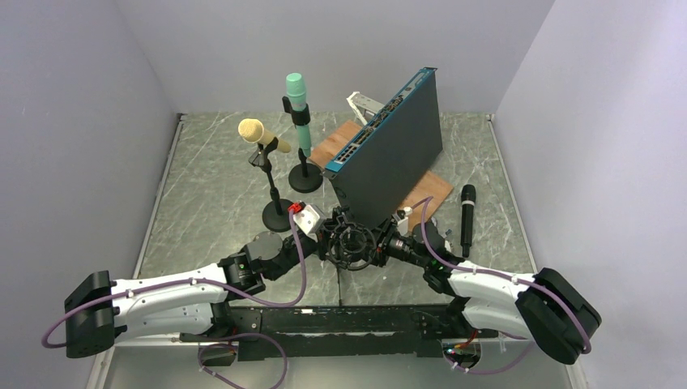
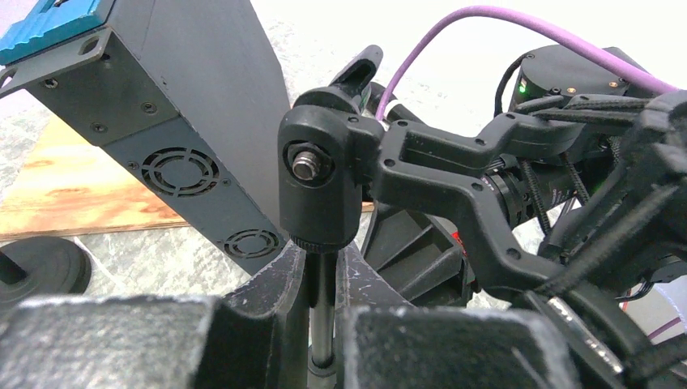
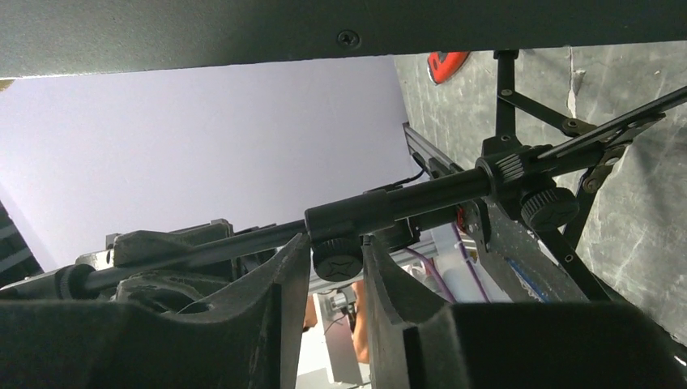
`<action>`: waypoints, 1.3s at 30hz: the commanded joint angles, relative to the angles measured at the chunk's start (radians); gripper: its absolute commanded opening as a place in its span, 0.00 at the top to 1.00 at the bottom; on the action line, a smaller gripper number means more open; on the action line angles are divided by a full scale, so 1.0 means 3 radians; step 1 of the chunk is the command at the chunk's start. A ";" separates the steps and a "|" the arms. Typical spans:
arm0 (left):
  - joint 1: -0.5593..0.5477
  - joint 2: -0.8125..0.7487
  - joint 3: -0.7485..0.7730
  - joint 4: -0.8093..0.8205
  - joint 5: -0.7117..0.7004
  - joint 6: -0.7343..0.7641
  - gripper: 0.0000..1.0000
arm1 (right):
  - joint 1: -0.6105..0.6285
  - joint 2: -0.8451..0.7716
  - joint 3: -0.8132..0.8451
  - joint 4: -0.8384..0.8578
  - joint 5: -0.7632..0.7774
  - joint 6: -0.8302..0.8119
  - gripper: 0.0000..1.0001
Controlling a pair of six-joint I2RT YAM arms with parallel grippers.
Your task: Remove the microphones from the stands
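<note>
A small black tripod stand with a shock-mount ring (image 1: 354, 245) stands at the near middle of the table, between my two grippers. No microphone shows in the ring. A black microphone (image 1: 467, 217) lies flat on the table to the right. My left gripper (image 1: 324, 232) is shut on the stand's thin metal pole (image 2: 323, 316), just under its swivel joint (image 2: 317, 182). My right gripper (image 1: 390, 243) is part open around a small black knob (image 3: 337, 258) on the stand's horizontal rod (image 3: 405, 198). It has not gripped the knob yet.
A beige microphone (image 1: 261, 134) and a green microphone (image 1: 296, 101) sit on two round-base stands at the back left. A large dark box with a blue face (image 1: 389, 154) leans on a wooden board (image 1: 429, 190) just behind the stand. Grey walls enclose the table.
</note>
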 commanded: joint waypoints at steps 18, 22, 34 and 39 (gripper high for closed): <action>-0.0029 0.0103 0.0043 -0.0100 0.0086 -0.0190 1.00 | 0.0188 0.0169 -0.0009 0.0456 0.0090 -0.0164 1.00; -0.0029 0.0096 0.0037 -0.0099 0.0082 -0.0188 1.00 | 0.0205 0.0104 0.0107 0.0117 0.0153 -0.0707 1.00; -0.0029 0.0135 0.0028 -0.0061 0.0092 -0.0199 1.00 | 0.0927 -0.0124 0.0266 0.0250 0.1145 -0.4527 1.00; -0.0029 0.0082 0.0020 -0.0108 0.0065 -0.0192 1.00 | 0.1242 0.0116 0.0340 0.0558 0.1374 -0.5315 1.00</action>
